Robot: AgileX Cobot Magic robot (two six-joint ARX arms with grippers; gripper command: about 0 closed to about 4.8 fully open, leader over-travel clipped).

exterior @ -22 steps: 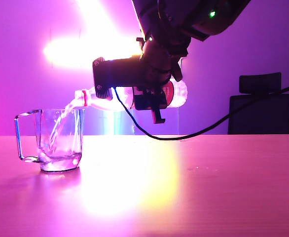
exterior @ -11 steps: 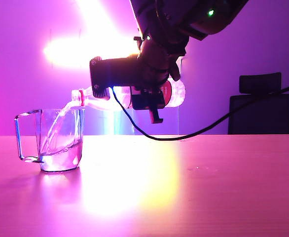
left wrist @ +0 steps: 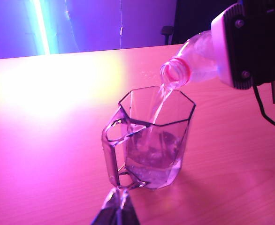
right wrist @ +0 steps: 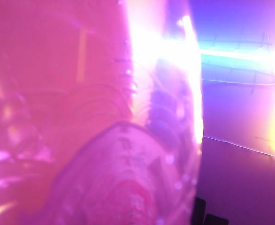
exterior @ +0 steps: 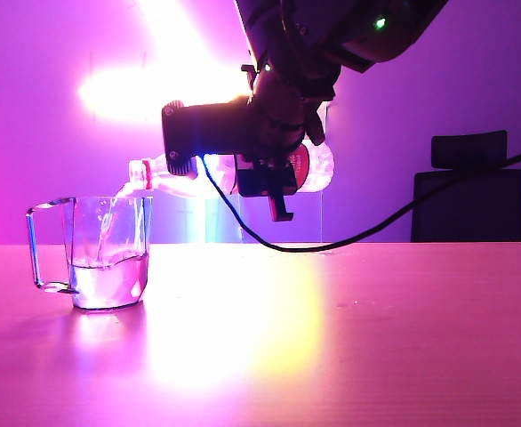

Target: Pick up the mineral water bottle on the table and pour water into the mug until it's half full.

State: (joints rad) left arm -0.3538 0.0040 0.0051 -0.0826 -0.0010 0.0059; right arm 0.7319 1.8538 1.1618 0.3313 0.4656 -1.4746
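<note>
Right now I am pouring: my right gripper (exterior: 274,173) is clamped on the bottle (exterior: 314,169), tipped over the mug (exterior: 109,253), water (exterior: 109,276) nearing halfway. Next I judge I should keep pouring. My left gripper (left wrist: 116,213) waits near the mug, seemingly closed. The glossy table (exterior: 376,338) glares under purple light.
</note>
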